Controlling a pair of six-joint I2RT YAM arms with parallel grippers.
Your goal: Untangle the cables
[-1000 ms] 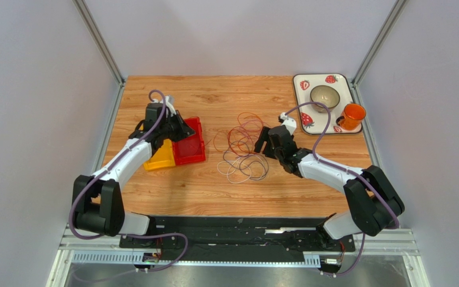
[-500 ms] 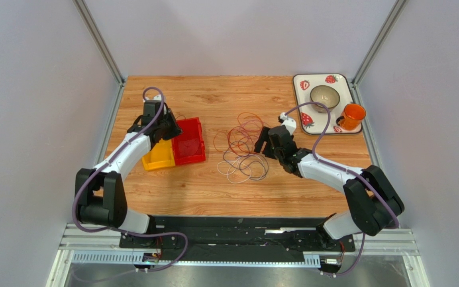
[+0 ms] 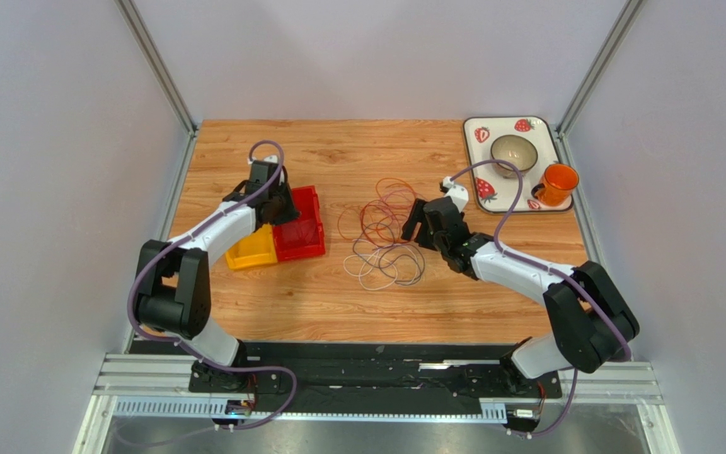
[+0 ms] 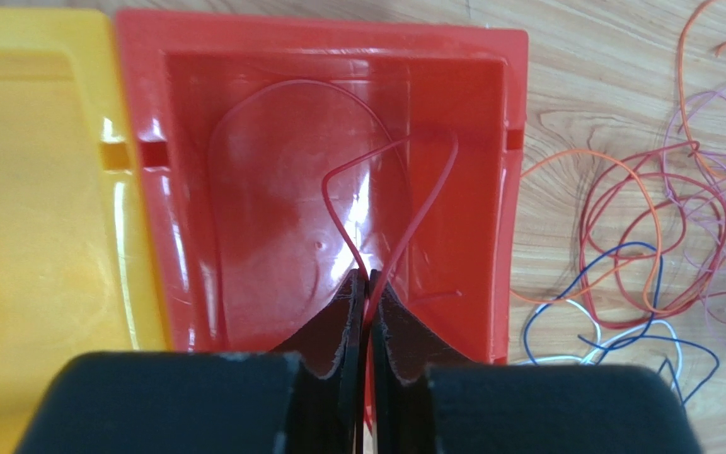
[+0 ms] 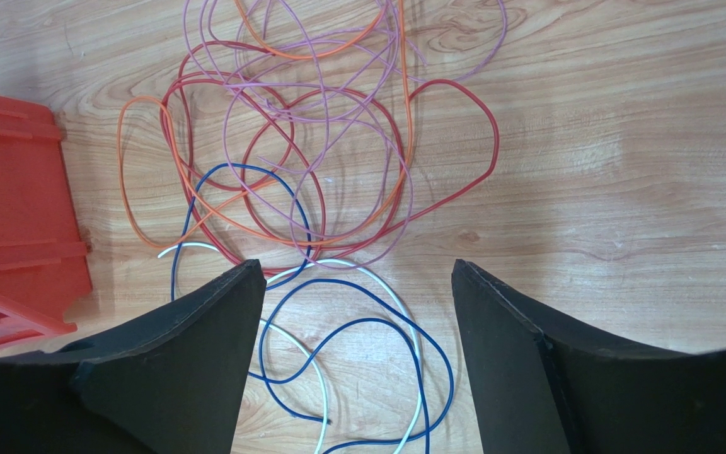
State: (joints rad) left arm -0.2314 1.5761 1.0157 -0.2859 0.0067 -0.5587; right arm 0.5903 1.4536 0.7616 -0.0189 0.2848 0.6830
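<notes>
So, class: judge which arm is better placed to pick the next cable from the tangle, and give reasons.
Right, probably: the right tool hangs open over the tangle, while the left tool is shut on a red cable over the red bin.

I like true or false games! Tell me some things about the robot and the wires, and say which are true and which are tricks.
1. The left gripper pinches a red cable over the red bin. True.
2. The right gripper is holding a blue wire. False: its jaws are wide open above the pile of cables, with nothing between them.
3. The yellow bin sits right beside the red bin. True.
4. The orange cup stands in the red bin. False: it is on the tray at the far right corner of the table.
</notes>
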